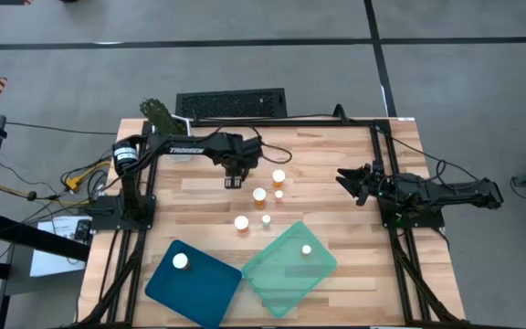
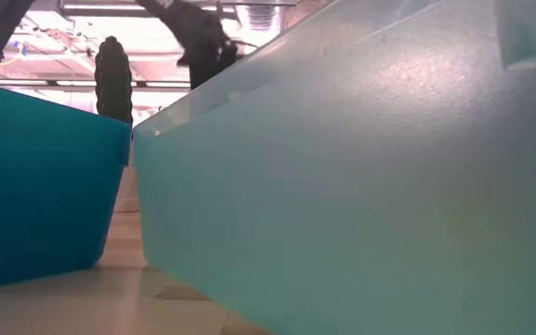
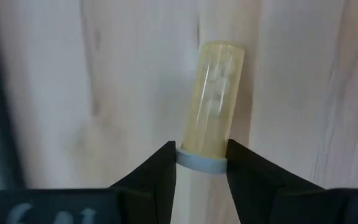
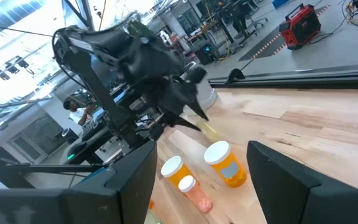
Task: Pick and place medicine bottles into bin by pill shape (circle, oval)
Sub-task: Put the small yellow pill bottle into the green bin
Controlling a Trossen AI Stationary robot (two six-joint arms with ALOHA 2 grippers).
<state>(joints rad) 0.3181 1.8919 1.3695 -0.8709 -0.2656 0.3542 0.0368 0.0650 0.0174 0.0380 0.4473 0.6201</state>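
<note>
My left gripper [image 1: 236,179] hangs over the middle of the wooden table, shut on a narrow amber medicine bottle [image 3: 215,93] with a white cap. Several more white-capped bottles stand on their bases to its right and nearer the front edge: [image 1: 278,177], [image 1: 259,194], [image 1: 242,222]. One bottle [image 1: 181,261] lies in the blue bin [image 1: 199,291]. Another bottle [image 1: 306,249] lies in the teal bin [image 1: 281,274]. My right gripper [image 1: 362,183] waits open at the table's right edge, touching nothing. My left gripper pinches the narrow bottle by its white cap [image 3: 201,163] between its two fingers [image 3: 160,165]. The fingers come steeply from above. The amber body [image 4: 209,129] hangs tilted below them, lifted off the wood.
A white pot with a green plant [image 1: 158,114] stands at the far left corner, and a black grille [image 1: 231,102] lies beyond the far edge. The two bins fill the near side. Bare wood lies between the standing bottles and my right gripper.
</note>
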